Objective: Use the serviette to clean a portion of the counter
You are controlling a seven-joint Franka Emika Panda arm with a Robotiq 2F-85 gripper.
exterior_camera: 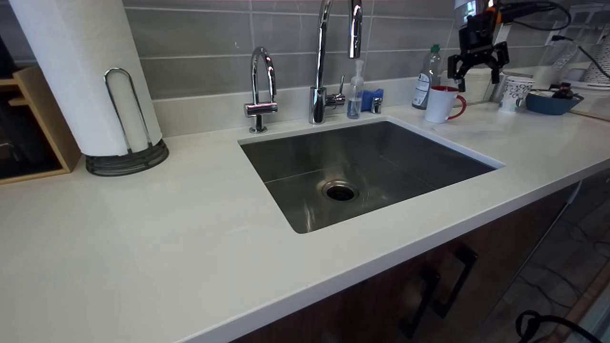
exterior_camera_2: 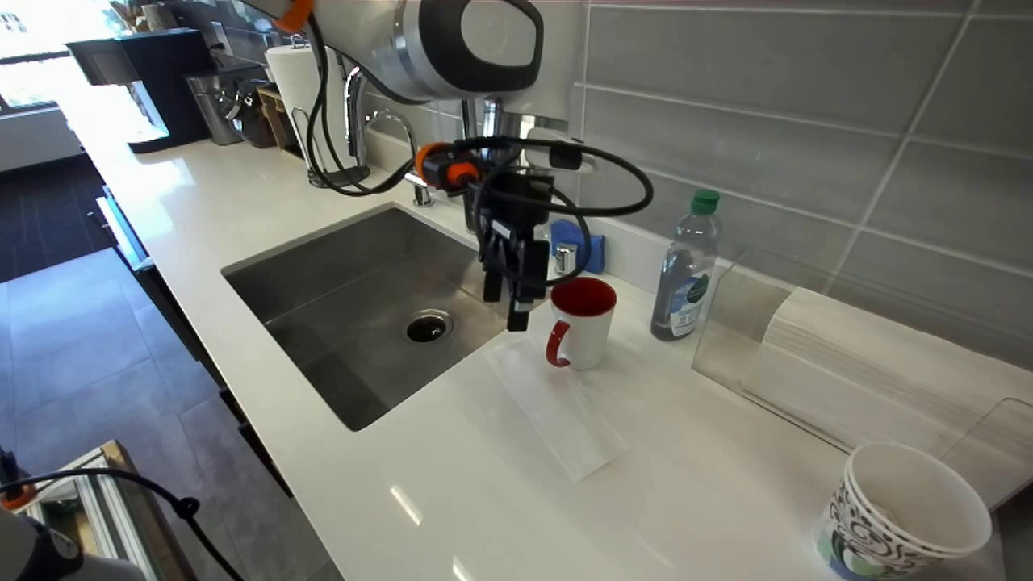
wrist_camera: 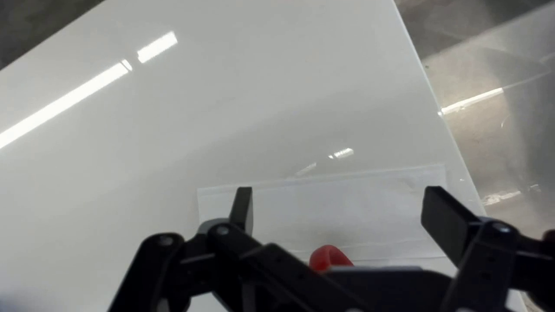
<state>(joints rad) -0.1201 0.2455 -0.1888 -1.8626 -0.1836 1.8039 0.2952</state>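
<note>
The serviette is a flat white folded strip lying on the off-white counter [exterior_camera_2: 452, 492], beside the sink and the mug, in an exterior view [exterior_camera_2: 561, 411]. It shows in the wrist view [wrist_camera: 347, 216] below and between the fingers. The counter also fills much of the wrist view [wrist_camera: 243, 95] and of an exterior view [exterior_camera: 157, 238]. My black gripper [exterior_camera_2: 505, 311] is open and empty, above the counter near the mug and the serviette's sink-side end. Its spread fingers show in the wrist view [wrist_camera: 339, 190] and in an exterior view [exterior_camera: 478, 85].
A white mug [exterior_camera_2: 589, 335] with a red handle stands right beside the gripper and serviette. The steel sink [exterior_camera_2: 355, 278] opens on one side. A soap bottle [exterior_camera_2: 686, 278], a clear holder with stacked serviettes [exterior_camera_2: 855, 363] and paper cups [exterior_camera_2: 896, 516] stand along the wall side.
</note>
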